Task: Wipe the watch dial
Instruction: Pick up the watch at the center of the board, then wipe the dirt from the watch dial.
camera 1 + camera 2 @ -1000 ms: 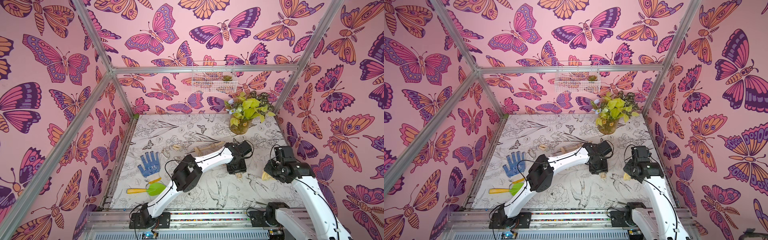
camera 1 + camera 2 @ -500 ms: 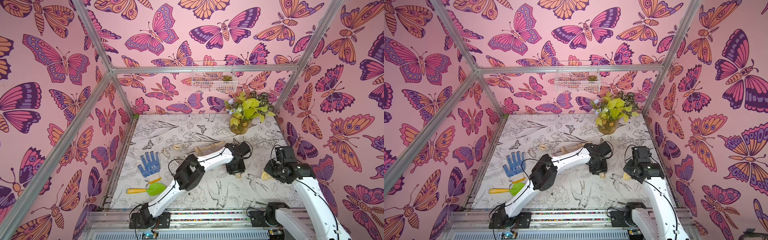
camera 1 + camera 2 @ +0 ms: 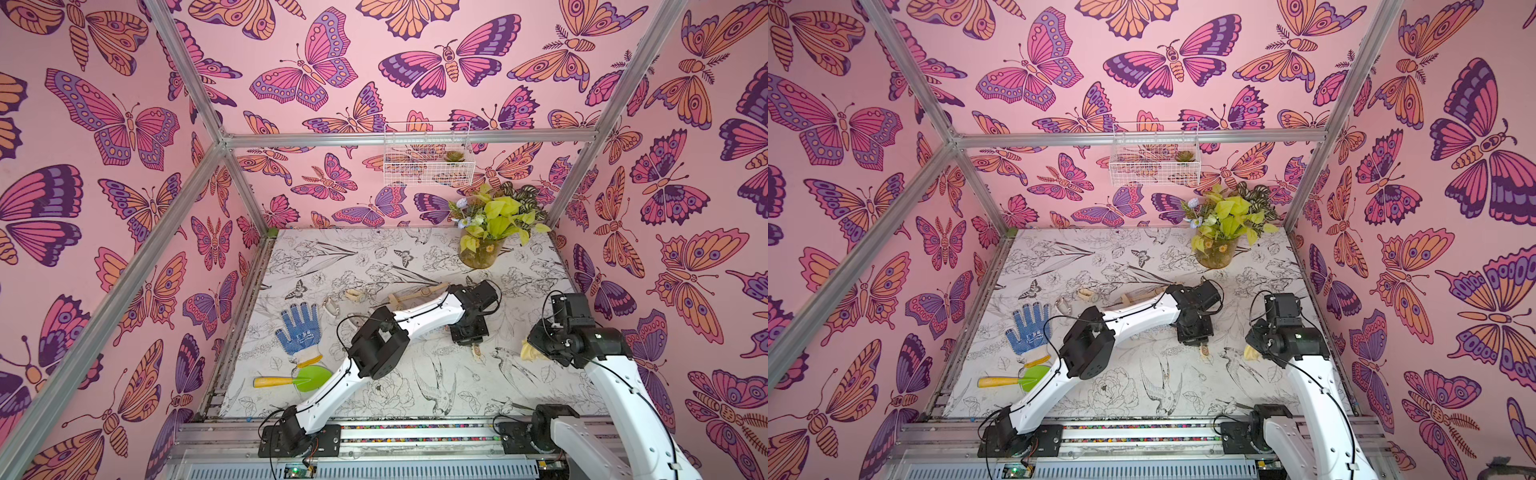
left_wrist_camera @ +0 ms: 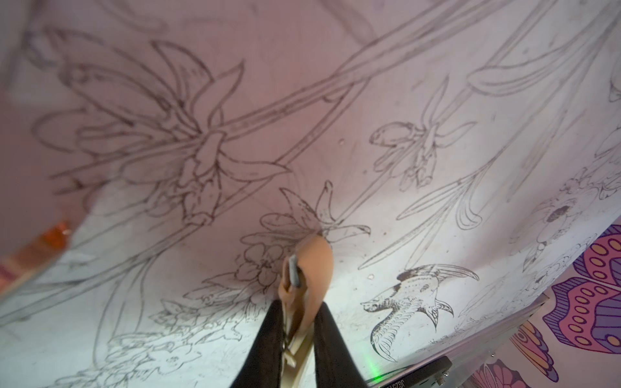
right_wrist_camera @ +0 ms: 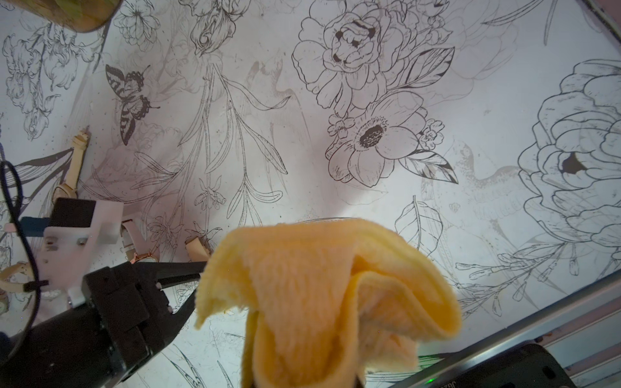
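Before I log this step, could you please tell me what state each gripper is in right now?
Left gripper: jaws closed on the tan watch strap.
Right gripper: jaws closed on the yellow cloth.

The left arm (image 3: 424,312) is made of long white tubes with chunky black boxes at its bends. Thin black wires (image 5: 21,196) loop from one part to the next. The right arm (image 3: 615,386) looks the same: white tubes, black boxes, curly black wires. Each arm grows out of a black base (image 3: 328,440) at the near edge. The left gripper (image 4: 297,312) has two thin black fingers (image 4: 265,346). Behind them sits a white plastic plate (image 5: 104,215) with small silver screws (image 5: 80,241).
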You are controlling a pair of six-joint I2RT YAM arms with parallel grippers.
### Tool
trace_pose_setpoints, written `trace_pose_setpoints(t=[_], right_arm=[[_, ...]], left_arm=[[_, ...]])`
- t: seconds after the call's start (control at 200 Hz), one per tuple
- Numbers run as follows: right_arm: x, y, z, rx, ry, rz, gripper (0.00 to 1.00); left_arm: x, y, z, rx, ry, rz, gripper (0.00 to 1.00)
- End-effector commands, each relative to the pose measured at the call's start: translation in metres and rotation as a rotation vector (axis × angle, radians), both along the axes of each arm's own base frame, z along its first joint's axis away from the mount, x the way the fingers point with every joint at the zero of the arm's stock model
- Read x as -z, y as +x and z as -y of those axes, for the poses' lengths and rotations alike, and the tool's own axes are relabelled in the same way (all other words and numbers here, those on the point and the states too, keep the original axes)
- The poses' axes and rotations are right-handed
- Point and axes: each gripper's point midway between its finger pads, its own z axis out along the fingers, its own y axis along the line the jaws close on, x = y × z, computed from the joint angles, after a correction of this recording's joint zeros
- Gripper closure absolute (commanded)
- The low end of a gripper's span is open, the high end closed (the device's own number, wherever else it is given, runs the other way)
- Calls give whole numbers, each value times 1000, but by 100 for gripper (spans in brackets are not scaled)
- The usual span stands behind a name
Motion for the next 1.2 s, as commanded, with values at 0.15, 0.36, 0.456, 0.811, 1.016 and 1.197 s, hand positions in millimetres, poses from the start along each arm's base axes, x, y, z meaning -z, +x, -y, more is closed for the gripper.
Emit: trace_pose_setpoints(t=[0.15,0.36,0.456,0.811,1.016,1.197], right_arm=[[0,7,-6,-20,32,23,100],[2,19,-18,-55,95,49,100],[2,27,-23,-68,123,67,100],[-13,77,-67,-212,274,173,100],[-24,109,-119,-373,375,223,100],[-30,132,-177,-529,449,240,100]], left_arm=[[-22,19,-14,-12,6,79,89],[-46,34,-28,2,-7,146,100],[-59,43,-38,-2,-20,185,100],[-82,70,-93,-107,-44,239,100],[-93,89,-139,-176,-33,274,100],[-106,103,-172,-227,-35,313,100]])
